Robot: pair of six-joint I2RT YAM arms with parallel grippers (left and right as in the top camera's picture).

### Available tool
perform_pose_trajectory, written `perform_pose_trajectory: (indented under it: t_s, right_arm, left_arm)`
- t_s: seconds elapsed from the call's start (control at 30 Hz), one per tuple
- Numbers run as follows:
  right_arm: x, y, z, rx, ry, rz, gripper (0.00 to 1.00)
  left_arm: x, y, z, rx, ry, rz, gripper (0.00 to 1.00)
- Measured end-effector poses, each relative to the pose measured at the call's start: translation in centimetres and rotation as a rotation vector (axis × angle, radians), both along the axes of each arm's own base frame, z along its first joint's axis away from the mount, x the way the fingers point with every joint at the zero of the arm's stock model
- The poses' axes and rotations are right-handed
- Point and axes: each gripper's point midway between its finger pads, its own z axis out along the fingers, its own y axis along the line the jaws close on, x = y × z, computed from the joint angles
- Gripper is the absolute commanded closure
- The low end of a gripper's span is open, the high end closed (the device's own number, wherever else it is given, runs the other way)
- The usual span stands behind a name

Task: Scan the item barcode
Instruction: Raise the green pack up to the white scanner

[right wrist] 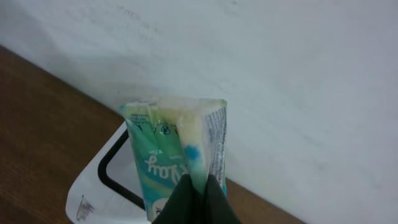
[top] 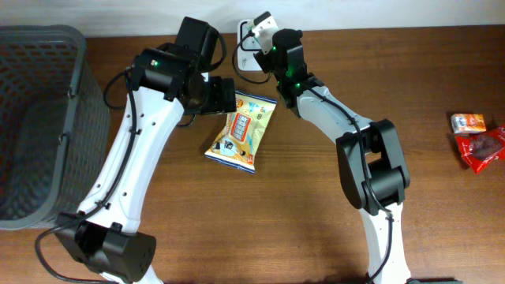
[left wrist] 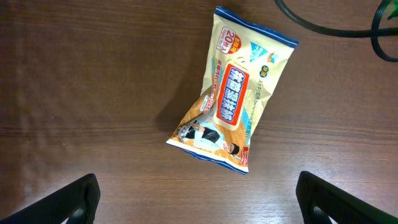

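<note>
Green-and-white plastic packet [right wrist: 177, 149] stands clamped in the closed right tool [right wrist: 196, 198], above a white plastic device [right wrist: 93, 194] at the rear of the brown counter [top: 316, 205]. Left tool [left wrist: 199, 202] hangs wide open, empty, over a yellow snack bag [left wrist: 239, 106].

Yellow snack bag [top: 241, 130] flat on wooden table [top: 300, 225], grey basket [top: 39, 118] far left, red packet [top: 481, 150] far right.
</note>
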Motion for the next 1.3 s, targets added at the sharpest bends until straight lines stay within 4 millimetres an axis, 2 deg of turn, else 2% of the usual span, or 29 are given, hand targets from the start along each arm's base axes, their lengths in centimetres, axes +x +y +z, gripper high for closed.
perform_pose_trajectory:
  t_s: [0.07,0.2,0.4,0.53,0.7,0.87,0.93,1.07,1.2,1.3]
  right_arm:
    - [-0.1,0.3,0.0,-0.022,-0.005,0.024,0.96]
    - [-0.2,1.3,0.4,-0.203,-0.076,0.139,0.96]
    - [0.1,1.0,1.0,-0.455,-0.177,0.203,0.96]
    - [0.5,0.7,-0.3,-0.492,-0.182,0.214,0.96]
    - [0.4,1.5,-1.4,-0.483,-0.18,0.259,0.96]
    - [1.0,1.7,1.3,-0.501,-0.309,0.243,0.96]
    - [1.0,1.7,1.5,-0.564,-0.334,0.254,0.96]
    - [0.9,1.6,0.6,-0.632,-0.319,0.28,0.96]
    - [0.3,1.9,-1.8,-0.655,-0.241,0.341,0.96]
    - [0.5,1.9,-1.2,-0.595,-0.25,0.314,0.96]
  left_arm:
    - [0.0,0.0,0.0,0.0,0.0,0.0,0.01]
    - [0.0,0.0,0.0,0.0,0.0,0.0,0.01]
    - [0.0,0.0,0.0,0.0,0.0,0.0,0.01]
    - [0.0,0.0,0.0,0.0,0.0,0.0,0.01]
    - [0.0,0.0,0.0,0.0,0.0,0.0,0.01]
    - [0.0,0.0,0.0,0.0,-0.001,0.0,0.01]
    - [0.0,0.0,0.0,0.0,0.0,0.0,0.01]
    - [0.0,0.0,0.0,0.0,0.0,0.0,0.01]
    - [0.0,0.0,0.0,0.0,0.0,0.0,0.01]
    - [0.0,0.0,0.0,0.0,0.0,0.0,0.01]
